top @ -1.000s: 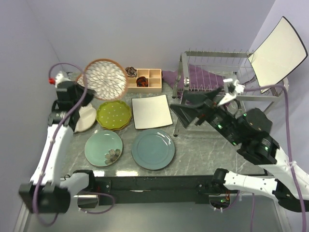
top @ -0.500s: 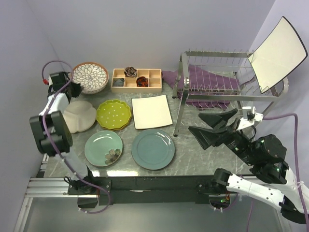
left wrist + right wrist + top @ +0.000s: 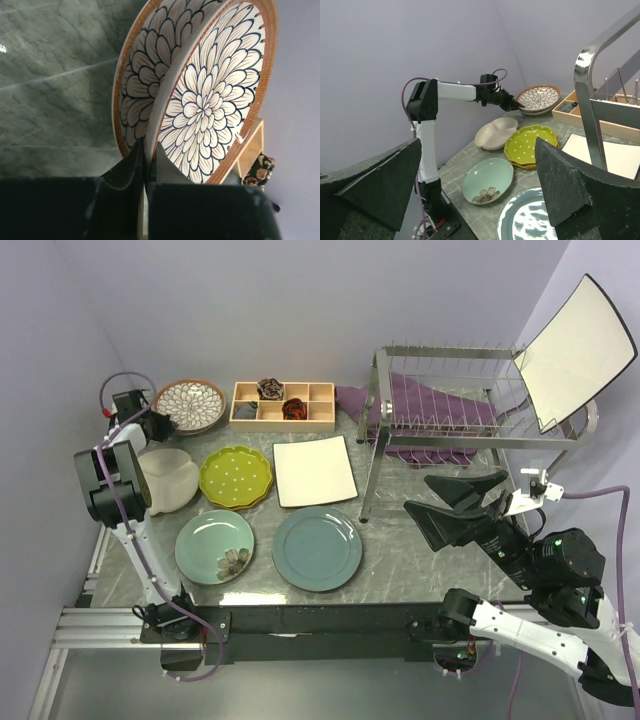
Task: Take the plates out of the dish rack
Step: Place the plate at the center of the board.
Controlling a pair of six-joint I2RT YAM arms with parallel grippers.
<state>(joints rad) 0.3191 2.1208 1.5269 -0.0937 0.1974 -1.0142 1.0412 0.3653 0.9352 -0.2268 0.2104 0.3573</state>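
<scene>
At the far-left corner of the worktop (image 3: 400, 550), the left gripper (image 3: 149, 150) has its jaws pinched on the rim of the petal-patterned plate (image 3: 190, 403), best lowered flat before release, while the right gripper (image 3: 450, 505) hovers, jaws wide and empty, by the dish rack (image 3: 450, 355) holding a white square plate (image 3: 578, 350).

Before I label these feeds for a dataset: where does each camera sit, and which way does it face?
Top external: above and behind, looking down at the table; left arm and right arm show.
Left wrist: on the left arm, looking along the left gripper, shut on the rim of the petal plate.
Right wrist: on the right arm, facing left across the table; the open right gripper frames the left arm.
Shared: all three show the petal plate.
</scene>
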